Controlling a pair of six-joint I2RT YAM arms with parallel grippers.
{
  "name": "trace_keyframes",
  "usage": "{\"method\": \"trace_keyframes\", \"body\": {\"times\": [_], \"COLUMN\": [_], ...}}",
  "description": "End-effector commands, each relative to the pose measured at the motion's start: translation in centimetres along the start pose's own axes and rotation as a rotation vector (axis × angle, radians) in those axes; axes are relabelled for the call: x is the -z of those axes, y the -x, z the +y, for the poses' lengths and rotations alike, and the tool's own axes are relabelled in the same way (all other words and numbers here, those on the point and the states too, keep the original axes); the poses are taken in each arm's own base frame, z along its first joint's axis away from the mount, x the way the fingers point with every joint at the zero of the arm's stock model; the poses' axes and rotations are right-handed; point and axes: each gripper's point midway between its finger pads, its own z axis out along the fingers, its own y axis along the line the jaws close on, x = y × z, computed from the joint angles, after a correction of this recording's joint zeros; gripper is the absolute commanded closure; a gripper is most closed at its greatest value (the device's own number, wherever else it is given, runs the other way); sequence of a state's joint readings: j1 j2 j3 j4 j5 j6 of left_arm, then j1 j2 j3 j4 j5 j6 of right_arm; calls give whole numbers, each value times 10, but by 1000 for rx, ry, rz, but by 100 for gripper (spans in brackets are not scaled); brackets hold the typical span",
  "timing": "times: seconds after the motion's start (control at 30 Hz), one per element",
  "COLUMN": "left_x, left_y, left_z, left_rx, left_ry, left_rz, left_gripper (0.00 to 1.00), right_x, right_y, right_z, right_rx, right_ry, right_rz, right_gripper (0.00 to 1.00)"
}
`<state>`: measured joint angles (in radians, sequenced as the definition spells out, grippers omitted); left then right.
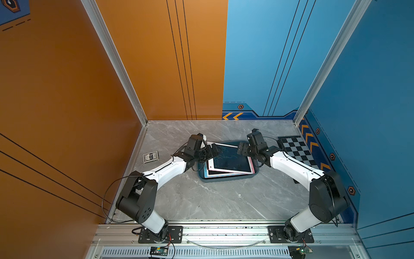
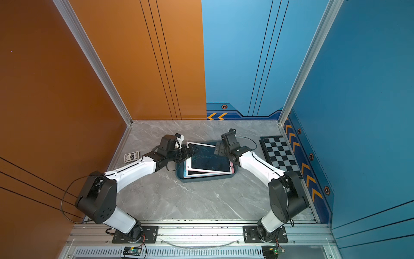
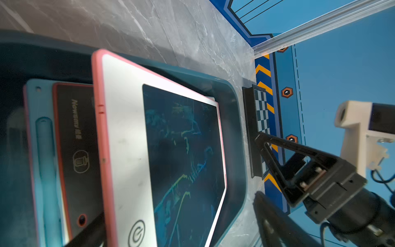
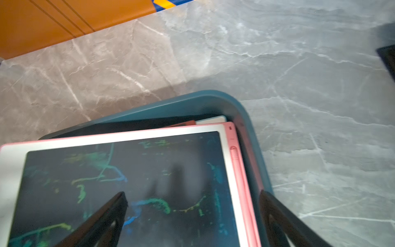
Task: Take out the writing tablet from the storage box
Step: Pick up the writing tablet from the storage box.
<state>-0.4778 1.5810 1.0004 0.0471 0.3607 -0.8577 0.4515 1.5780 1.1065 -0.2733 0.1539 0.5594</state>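
Both top views: high over near edge, angled down toward far wall [image 1: 201,67], whole table [image 1: 201,197]. Left wrist: close, facing right across storage box [image 3: 235,132]. Right wrist: close, facing far over box corner. All share writing tablet [image 4: 128,166].

Grey marbled tabletop [image 1: 212,197]; lying directly on it: teal storage box [image 1: 226,178] mid-table, card pack [image 1: 151,157] toward the left wall, chequered board [image 1: 296,150] beside the right wall.

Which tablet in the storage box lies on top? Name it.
The pink-edged writing tablet with white bezel and scribbled screen, skewed across the storage box. The red-framed black tablet and the light-blue tablet lie beneath it.
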Motion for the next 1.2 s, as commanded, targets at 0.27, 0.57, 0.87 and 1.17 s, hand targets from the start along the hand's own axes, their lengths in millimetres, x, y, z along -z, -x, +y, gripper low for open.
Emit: {"method": "trace_keyframes", "body": {"times": [0.27,0.57,0.87,1.17], "left_x": [-13,-2,4,39], "left_y": [-8,-5,1,41], "left_z": [-8,-3,-4,-16], "left_rx": [-18,-71,-59,-45], "left_ry": [-18,58,47,-21], "left_rz": [72,75,71,-26], "left_gripper": [50,74,91,100], "right_x": [-5,-27,-48,-59], "right_y": [-15,-27,-37,-40], "right_z": [-60,-76,-73,-65], "right_rx": [15,74,99,94], "right_ry": [-216,-270,-266,-241], "right_rz": [44,113,173,199], "right_gripper": [4,15,34,65]}}
